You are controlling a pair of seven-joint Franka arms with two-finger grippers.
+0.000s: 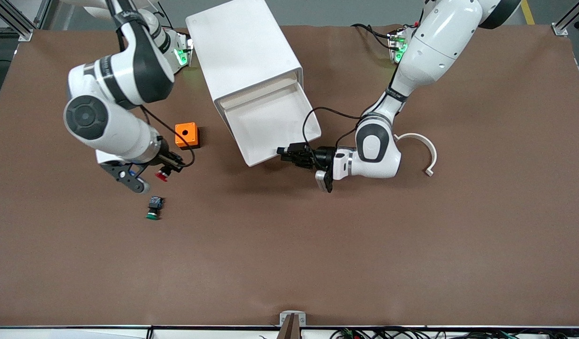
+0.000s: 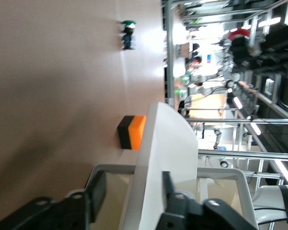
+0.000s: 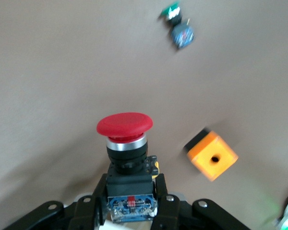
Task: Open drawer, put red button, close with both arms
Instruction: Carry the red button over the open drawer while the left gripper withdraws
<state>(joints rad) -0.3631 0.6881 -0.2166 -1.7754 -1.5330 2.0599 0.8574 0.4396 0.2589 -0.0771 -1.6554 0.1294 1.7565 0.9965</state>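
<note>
My right pincer (image 3: 130,201) is clamped on the blue-and-black body of the red button (image 3: 125,125), held up in the air over the brown surface (image 1: 289,245) toward my right arm's end. Under and just beside that pincer on the surface lies a green button (image 1: 153,208) on its side, and near it sits an orange block (image 1: 186,134) with a hole in its top.

My left pincer (image 1: 289,154) is opening around the front wall of the drawer (image 1: 270,123), one finger inside the tray and one outside. The drawer is pulled well out of the white cabinet (image 1: 242,49). Near my left arm a white curved piece (image 1: 418,136) lies on the surface.
</note>
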